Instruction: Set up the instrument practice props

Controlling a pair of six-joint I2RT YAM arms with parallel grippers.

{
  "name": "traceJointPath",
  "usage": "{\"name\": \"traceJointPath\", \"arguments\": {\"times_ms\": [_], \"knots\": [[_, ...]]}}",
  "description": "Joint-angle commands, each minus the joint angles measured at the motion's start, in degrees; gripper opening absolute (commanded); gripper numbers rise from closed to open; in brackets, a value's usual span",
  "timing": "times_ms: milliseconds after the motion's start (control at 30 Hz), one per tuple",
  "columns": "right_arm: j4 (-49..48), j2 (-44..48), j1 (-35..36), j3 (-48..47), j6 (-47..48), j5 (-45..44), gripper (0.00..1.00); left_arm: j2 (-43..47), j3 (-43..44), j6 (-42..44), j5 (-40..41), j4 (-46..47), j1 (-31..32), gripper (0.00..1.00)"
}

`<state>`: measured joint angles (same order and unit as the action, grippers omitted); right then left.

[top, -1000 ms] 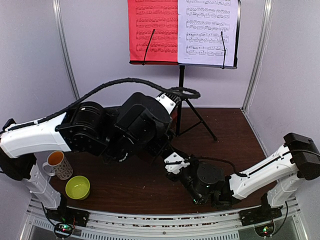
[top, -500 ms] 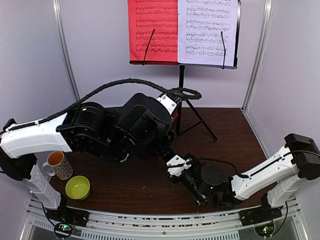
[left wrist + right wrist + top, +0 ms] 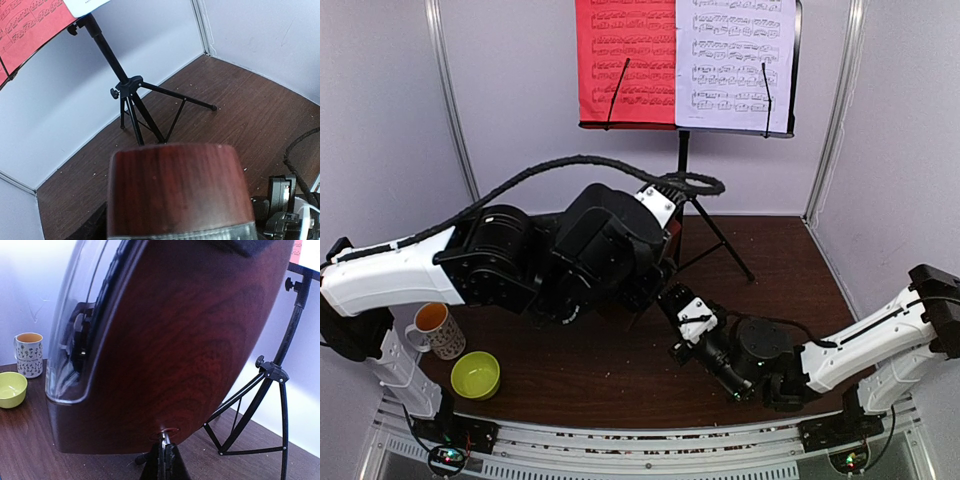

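The black tripod music stand point(image 3: 684, 170) stands at the back with a red sheet point(image 3: 625, 60) and a white sheet point(image 3: 735, 60) on its desk. It also shows in the left wrist view point(image 3: 131, 95) and the right wrist view point(image 3: 270, 375). My left gripper point(image 3: 645, 280) holds the dark-wood metronome point(image 3: 175, 190) above the table, its jaws hidden behind the wood. In the right wrist view the metronome point(image 3: 190, 340) fills the frame, clear cover point(image 3: 85, 330) to the left. My right gripper point(image 3: 164, 456) is shut on the metal winding key point(image 3: 163, 438) on its side; it also shows in the top view point(image 3: 674, 298).
A patterned white mug point(image 3: 438, 328) and a yellow-green bowl point(image 3: 476, 374) sit at the near left, also seen in the right wrist view as mug point(image 3: 29, 354) and bowl point(image 3: 11, 389). White walls close the back and sides. The stand's tripod legs point(image 3: 720, 240) spread over the back of the brown table.
My right arm has shifted right and its wrist has turned, the fingers staying at the metronome's side. The left arm has barely moved.
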<state>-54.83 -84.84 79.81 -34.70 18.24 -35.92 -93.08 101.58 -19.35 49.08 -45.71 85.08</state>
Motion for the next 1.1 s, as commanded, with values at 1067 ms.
{"name": "traceJointPath", "arguments": {"times_ms": [1067], "knots": [[-1.7, 6.77, -8.23, 5.35, -24.45, 14.61, 0.0, 4.22, -7.23, 4.14, 1.37, 14.26, 0.09, 0.13]]}}
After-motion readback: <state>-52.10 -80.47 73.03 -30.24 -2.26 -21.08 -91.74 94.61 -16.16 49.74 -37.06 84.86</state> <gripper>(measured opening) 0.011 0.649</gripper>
